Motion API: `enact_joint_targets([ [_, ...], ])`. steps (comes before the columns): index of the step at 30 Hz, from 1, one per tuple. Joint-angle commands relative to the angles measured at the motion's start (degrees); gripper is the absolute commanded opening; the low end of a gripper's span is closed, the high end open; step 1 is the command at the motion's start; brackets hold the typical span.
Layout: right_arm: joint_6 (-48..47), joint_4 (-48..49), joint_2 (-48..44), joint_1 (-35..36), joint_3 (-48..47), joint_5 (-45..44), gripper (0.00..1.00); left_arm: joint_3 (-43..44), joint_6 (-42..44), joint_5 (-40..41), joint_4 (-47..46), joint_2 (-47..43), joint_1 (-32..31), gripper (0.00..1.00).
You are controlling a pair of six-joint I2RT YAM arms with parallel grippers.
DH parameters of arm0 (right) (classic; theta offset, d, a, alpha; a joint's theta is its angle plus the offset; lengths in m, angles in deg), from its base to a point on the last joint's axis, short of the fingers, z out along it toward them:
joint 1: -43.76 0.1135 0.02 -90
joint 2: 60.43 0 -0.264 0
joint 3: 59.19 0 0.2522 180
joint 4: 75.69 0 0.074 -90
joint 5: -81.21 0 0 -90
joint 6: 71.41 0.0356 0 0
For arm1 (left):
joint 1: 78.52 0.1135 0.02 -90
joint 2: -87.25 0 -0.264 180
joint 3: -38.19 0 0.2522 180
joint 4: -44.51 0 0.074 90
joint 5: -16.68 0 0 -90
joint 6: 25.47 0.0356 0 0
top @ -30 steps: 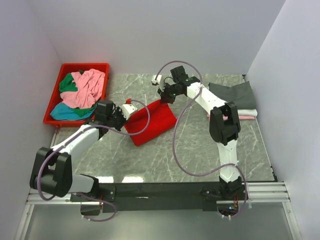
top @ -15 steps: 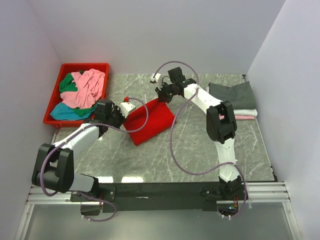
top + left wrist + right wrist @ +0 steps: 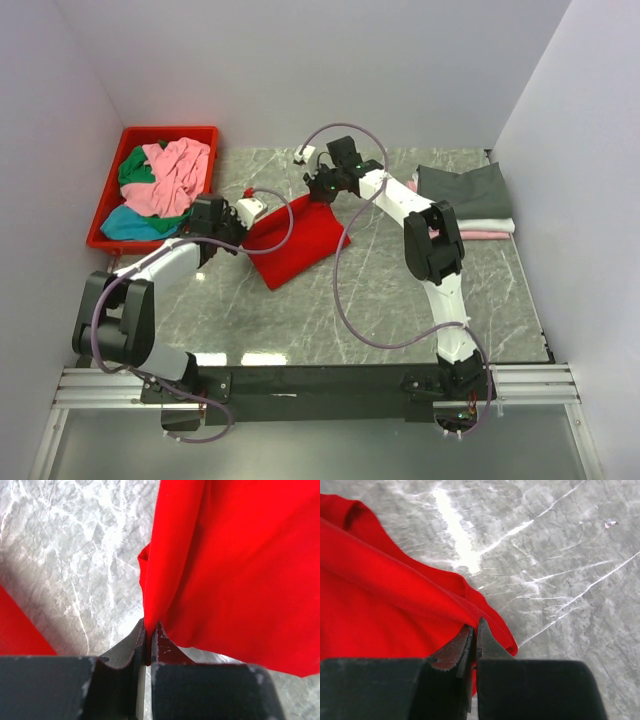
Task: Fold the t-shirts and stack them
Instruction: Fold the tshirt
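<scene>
red t-shirt (image 3: 300, 243) spread between claws, left gripper (image 3: 148, 631) and right gripper (image 3: 475, 630) — both pinching its edges

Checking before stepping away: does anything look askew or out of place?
Nothing spilled or damaged. The red t-shirt lies slanted on the table, pinched by the left gripper and right gripper. At right, a pink t-shirt pokes out under the dark grey t-shirt.

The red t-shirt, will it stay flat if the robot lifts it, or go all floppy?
Probably floppy: the red t-shirt hangs in soft folds where the shut jaws pinch its edges. It looks light, since a thin pinch of cloth lifts that edge. Pushed on the table, it would likely bunch rather than slide.
</scene>
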Motion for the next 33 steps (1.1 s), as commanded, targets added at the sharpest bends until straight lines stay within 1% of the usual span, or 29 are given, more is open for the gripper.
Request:
enact_joint_targets([
  [1,1.43,3.17,0.74,0.17,-3.32,-3.36,0.0,3.2,-1.29,2.15,0.14,1.66,0.65,0.0],
  [14,2.84,4.4,3.82,1.76,-5.96,-8.98,0.0,6.54,-2.96,5.75,1.81,7.28,1.0,0.01],
  [15,3.8,4.84,3.82,1.93,-5.96,-9.42,0.04,7.15,-4.18,6.36,1.46,7.81,1.0,0.01],
  [16,4.5,5.28,3.73,2.02,-5.96,-10.64,0.09,7.42,-5.07,7.85,0.76,7.9,1.0,0.16],
  [17,5.38,6.33,3.65,2.02,-5.87,-11.61,0.23,7.68,-5.86,8.91,0.24,7.99,1.0,0.3],
  [18,7.56,6.77,3.56,2.02,-5.96,-12.49,0.39,8.38,-8.13,10.66,-0.29,7.73,1.0,0.36],
  [19,8.54,7.21,2.86,2.02,-5.87,-13.28,0.45,8.65,-9.37,14.07,-0.99,7.12,1.09,0.47],
  [20,9.68,8.18,2.25,1.94,-5.61,-15.38,0.5,9.08,-10.95,15.76,-2.48,4.85,1.09,0.62],
  [21,12.39,8.62,1.37,1.41,-4.74,-16.62,0.6,9.79,-14.88,18.56,-3.36,3.09,1.09,0.78],
  [22,13.99,8.89,-0.55,0.97,-4.38,-17.42,0.65,10.31,-16.75,22.15,-3.72,1.15,1.26,0.99],
  [23,15.39,8.11,-1.53,0.45,-4.12,-16.47,0.68,10.84,-18.33,23.15,-5.29,-3.39,1.26,0.99],
  [25,17.86,6.0,-3.9,-2.62,-3.85,-11.74,0.7,12.42,-22.9,23.95,-5.48,-8.16,1.7,0.99],
  [26,18.74,3.55,-4.43,-3.85,-3.76,-7.71,0.7,12.95,-24.48,22.99,-5.31,-12.53,1.88,0.99],
  [27,20.84,2.31,-4.96,-5.17,-3.41,-0.18,0.71,13.3,-29.2,22.72,-4.87,-14.75,2.23,0.99],
  [28,21.9,0.99,-4.97,-7.62,-3.32,3.89,0.71,13.31,-31.33,22.46,-4.26,-16.77,2.75,0.99],
  [29,23.3,-1.46,-4.79,-8.6,-3.15,6.81,0.72,13.22,-32.92,19.58,-2.86,-20.36,3.19,0.99],
  [30,25.14,-2.79,-4.01,-9.48,-2.71,11.27,0.74,12.44,-34.94,17.81,-0.67,-22.14,3.55,0.99],
  [32,26.21,-6.12,-3.13,-10.46,-1.92,13.51,0.75,10.68,-36.36,12.82,1.01,-26.96,3.99,1.0],
  [33,27.78,-7.01,-2.08,-10.55,-1.74,14.3,0.76,7.97,-37.32,11.22,2.5,-28.64,4.08,0.99],
])
